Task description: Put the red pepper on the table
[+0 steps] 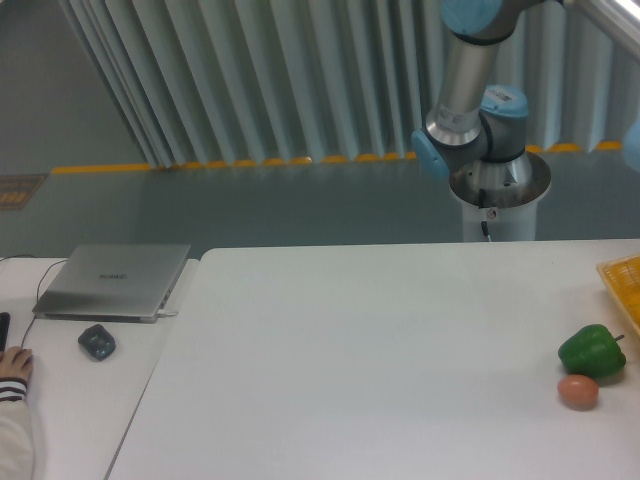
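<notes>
The red pepper is out of view. The white table (380,350) fills the lower part of the camera view. My gripper is out of the frame past the right edge; only the arm's base (497,185) and upper links (470,70) show behind the table.
A green pepper (592,351) and an orange-brown egg-like ball (578,391) lie near the table's right edge. A yellow tray corner (624,277) shows at the far right. On the adjoining desk sit a grey laptop (115,280), a dark mouse (97,342) and a person's hand (14,365).
</notes>
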### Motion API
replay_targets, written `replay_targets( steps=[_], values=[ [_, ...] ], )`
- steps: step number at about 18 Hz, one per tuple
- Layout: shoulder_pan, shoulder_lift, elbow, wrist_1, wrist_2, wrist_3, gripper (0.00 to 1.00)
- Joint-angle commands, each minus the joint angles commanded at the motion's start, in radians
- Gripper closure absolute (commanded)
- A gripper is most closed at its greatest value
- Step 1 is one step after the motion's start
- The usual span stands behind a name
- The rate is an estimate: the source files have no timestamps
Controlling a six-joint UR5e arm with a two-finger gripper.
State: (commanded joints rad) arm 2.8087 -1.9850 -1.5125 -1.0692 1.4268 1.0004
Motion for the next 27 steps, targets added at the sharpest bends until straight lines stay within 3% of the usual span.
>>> replay_targets(
  steps=[3, 27],
  values=[
    [0.003, -0.002, 0.0, -0.002, -0.065, -0.097, 0.0],
    [0.008, -0.026, -0.049, -0.005, -0.062, -0.2, 0.0]
  ],
)
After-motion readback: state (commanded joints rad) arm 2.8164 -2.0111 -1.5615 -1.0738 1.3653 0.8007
